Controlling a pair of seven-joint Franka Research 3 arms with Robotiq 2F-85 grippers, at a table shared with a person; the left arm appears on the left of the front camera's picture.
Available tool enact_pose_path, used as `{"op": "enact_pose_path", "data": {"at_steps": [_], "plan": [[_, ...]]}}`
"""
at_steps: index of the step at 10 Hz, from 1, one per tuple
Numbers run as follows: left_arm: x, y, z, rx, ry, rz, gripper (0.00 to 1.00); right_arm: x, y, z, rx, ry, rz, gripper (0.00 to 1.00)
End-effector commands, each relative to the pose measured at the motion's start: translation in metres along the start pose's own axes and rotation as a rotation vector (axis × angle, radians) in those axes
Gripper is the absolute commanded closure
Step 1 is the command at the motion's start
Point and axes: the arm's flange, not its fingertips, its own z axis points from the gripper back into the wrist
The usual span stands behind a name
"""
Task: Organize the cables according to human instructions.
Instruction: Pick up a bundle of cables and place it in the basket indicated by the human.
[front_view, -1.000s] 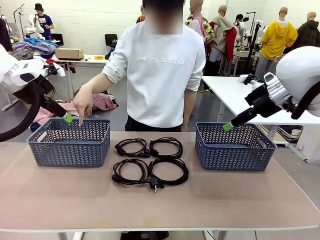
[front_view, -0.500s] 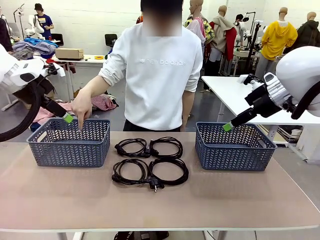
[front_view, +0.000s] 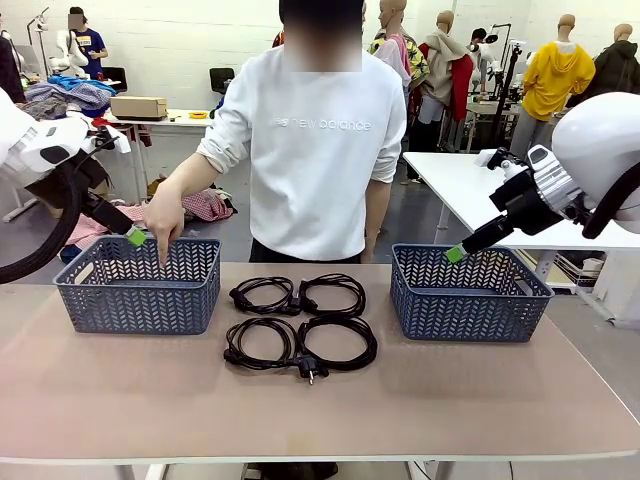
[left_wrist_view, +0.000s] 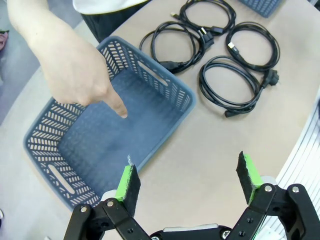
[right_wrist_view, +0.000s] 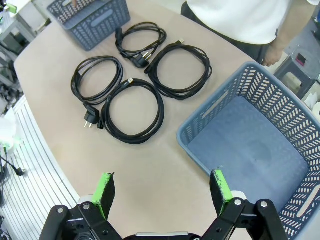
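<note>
Four coiled cables (front_view: 300, 322) are laid two by two at the middle of the table (front_view: 320, 410), between a left basket (front_view: 138, 300) and a right basket (front_view: 468, 308), apart from both. A person's hand (front_view: 165, 215) is held above the left basket's far side, one finger pointed down into it. Both baskets are set nearer the far edge.

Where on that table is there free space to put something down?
The widest bare stretch of table is the near strip in front of the cables and both baskets. The right basket is empty; so is the left basket, though the person's hand points into it. The middle is crowded: four coils lie close together, with slim gaps to either basket.
</note>
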Motion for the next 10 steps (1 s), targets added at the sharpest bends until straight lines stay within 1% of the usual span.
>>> {"op": "enact_pose_path", "data": {"at_steps": [1,2,4,6,7,8,10], "plan": [[0.0,0.0,0.0,0.0,0.0,0.0,0.0,0.001,-0.002,-0.001,0.013,-0.016,0.002,0.0],[0.015,-0.01,-0.001,0.029,0.025,-0.118,0.0,0.001,-0.002,-0.001,0.013,-0.016,0.002,0.0],[0.048,-0.035,-0.017,0.096,0.087,-0.309,0.0,0.001,-0.002,-0.001,0.013,-0.016,0.002,0.0],[0.074,-0.075,-0.048,0.051,0.132,-0.518,0.0,0.001,-0.002,-0.001,0.013,-0.016,0.002,0.0],[0.083,-0.092,-0.065,0.017,0.156,-0.589,0.0,0.001,-0.002,-0.001,0.013,-0.016,0.002,0.0],[0.089,-0.106,-0.079,-0.021,0.169,-0.624,0.0,0.001,-0.002,-0.001,0.013,-0.016,0.002,0.0],[0.096,-0.137,-0.111,-0.113,0.228,-0.69,0.0,0.001,-0.002,-0.001,0.013,-0.016,0.002,0.0]]}}
